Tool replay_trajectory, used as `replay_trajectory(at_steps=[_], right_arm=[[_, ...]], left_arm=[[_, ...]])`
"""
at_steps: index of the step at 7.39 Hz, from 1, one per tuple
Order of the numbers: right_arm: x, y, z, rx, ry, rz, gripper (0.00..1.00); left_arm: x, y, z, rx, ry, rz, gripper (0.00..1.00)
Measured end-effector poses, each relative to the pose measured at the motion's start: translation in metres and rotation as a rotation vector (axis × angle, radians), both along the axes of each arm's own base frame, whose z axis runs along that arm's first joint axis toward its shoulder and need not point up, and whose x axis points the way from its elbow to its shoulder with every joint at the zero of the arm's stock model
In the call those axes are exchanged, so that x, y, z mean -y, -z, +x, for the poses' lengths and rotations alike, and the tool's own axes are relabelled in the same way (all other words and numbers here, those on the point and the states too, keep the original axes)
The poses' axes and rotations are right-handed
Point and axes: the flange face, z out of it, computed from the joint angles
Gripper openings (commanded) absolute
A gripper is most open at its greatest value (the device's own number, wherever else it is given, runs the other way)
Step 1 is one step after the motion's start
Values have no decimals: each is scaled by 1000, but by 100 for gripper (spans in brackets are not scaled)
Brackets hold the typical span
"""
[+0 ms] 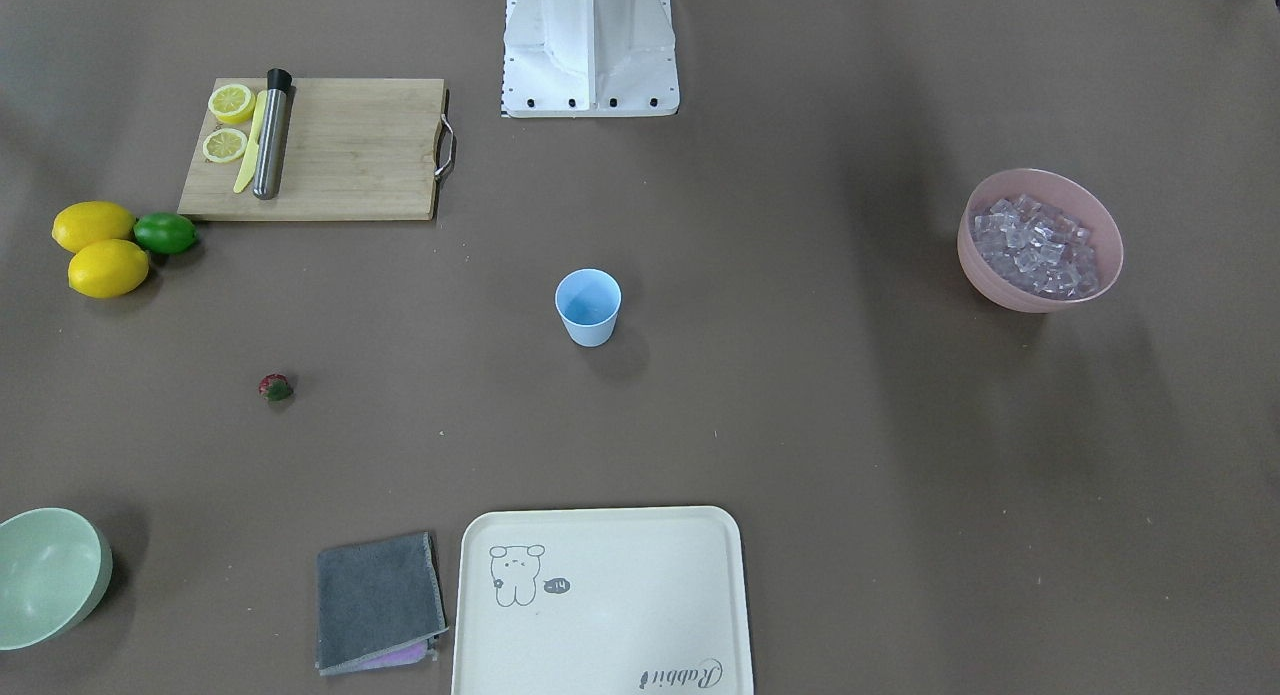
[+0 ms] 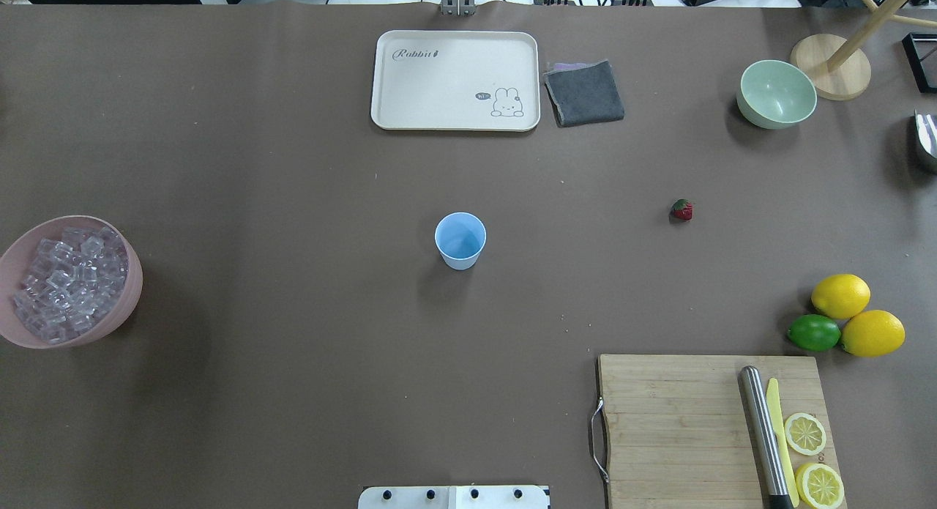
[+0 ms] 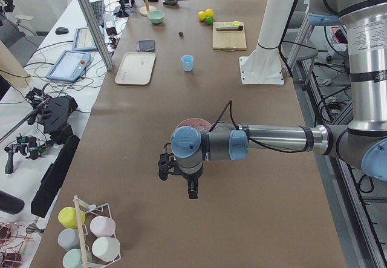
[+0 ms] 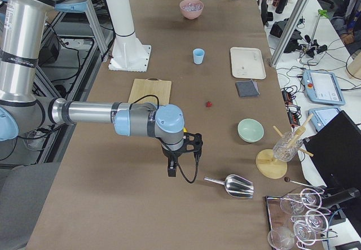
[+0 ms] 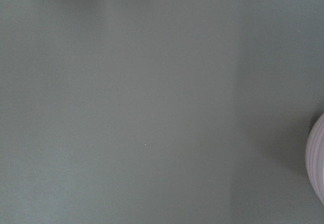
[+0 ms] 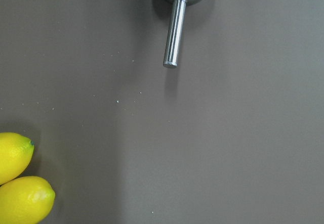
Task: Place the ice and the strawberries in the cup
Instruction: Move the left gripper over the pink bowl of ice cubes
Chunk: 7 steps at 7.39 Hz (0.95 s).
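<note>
Going across the overhead view from the left, the ice [image 2: 69, 282] lay heaped in a pink bowl [image 2: 130, 304] at the left edge of the view, well apart from everything else. The cubes looked hard, glassy and probably slick. A two-finger pinch would likely take one at a time or squirt it loose, so scooping seemed the safer way.

The cup [image 2: 460, 242] stood upright in the middle of the table, alone and, as far as could be seen, empty. It looked like thin, light plastic that a knock on the rim would tip, so anything put in should be dropped from straight above.

Further right, the strawberry [image 2: 682, 210] lay by itself on bare table, well apart from the cup. It seemed light and perhaps soft. The best hold would be a gentle one across the red body at its widest, not on the leaves.

At the view's right edge lay a steel scoop [image 4: 234, 185]. Its round handle was the place to grip, though smooth metal might roll between the pads.

The left pincer [image 3: 191, 190] hung over bare table near the bowl, and the right pincer [image 4: 171, 171] hung near the scoop. Both showed only in the side views, so I could not tell how far either was open, and I could make out nothing held in them.
</note>
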Motion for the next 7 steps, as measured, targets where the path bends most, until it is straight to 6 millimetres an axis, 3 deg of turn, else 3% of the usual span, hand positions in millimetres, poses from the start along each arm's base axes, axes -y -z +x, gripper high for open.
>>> replay_trajectory(at_steps=[4,7], right_arm=[[2,6,1,-5,-1,14,100],[13,30,11,-11,-30,67,100]], left_arm=[[-2,-1,0,0,0,-3,100],[6,7,-1,0,4,13,100]])
